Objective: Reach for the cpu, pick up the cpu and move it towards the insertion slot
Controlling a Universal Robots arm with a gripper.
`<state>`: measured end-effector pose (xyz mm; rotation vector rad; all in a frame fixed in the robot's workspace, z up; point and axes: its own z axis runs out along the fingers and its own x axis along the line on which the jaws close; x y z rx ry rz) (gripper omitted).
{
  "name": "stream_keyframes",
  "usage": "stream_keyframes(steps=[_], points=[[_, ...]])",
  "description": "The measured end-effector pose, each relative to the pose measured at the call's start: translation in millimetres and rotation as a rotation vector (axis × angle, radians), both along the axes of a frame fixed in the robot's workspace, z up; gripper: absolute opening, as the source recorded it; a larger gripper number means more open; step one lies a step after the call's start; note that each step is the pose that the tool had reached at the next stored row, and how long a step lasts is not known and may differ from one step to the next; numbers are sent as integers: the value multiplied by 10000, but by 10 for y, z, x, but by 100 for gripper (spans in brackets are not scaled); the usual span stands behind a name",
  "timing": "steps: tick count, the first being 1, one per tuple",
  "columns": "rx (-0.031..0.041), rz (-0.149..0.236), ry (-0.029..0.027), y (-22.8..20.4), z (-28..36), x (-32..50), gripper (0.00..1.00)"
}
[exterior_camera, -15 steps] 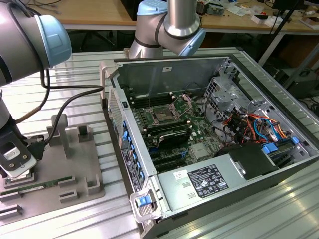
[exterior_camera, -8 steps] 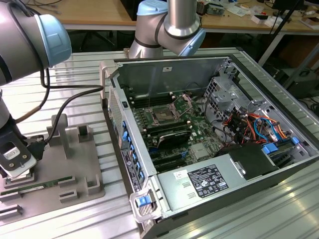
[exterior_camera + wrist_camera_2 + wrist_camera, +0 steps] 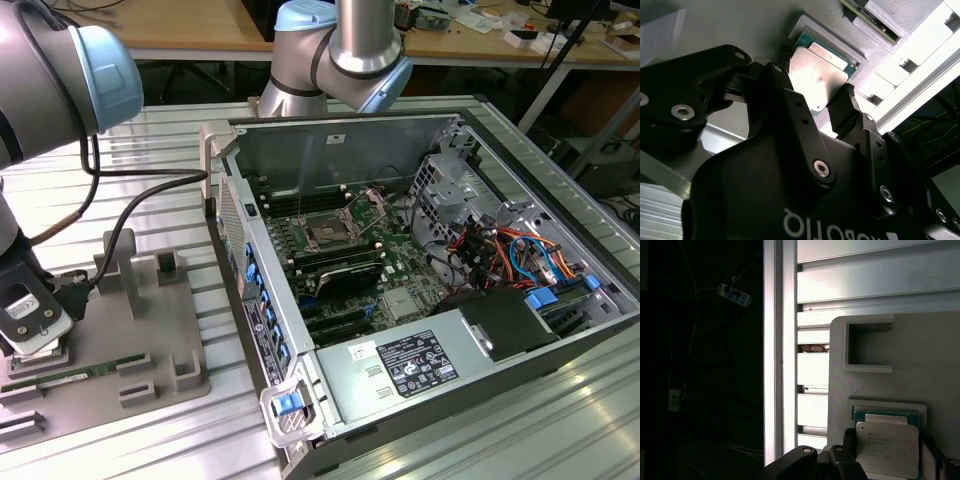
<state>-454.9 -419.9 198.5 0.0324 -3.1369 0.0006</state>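
Now the chip [image 3: 887, 447] lies in its recess in the grey tray [image 3: 940, 355], with the gripper [image 3: 815, 76] jaws spread on either side of it.

Near the gripper [image 3: 816, 79], on the side toward the computer case [image 3: 330, 150], upright blocks [image 3: 120, 265] on the grey tray [image 3: 150, 330] bar a low sideways path, while the air above them is free. The case's tall side wall [image 3: 255, 290] stands between the gripper and the insertion slot [image 3: 328, 230], which lies open from above. Beyond the slot from the gripper, a drive cage [image 3: 445, 190] and loose wires [image 3: 490, 245] crowd in.
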Motion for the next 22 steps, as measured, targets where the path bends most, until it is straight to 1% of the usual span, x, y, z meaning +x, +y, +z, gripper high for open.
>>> stream_keyframes(steps=[22], points=[[0, 0, -1, 0, 57, 0, 55]])
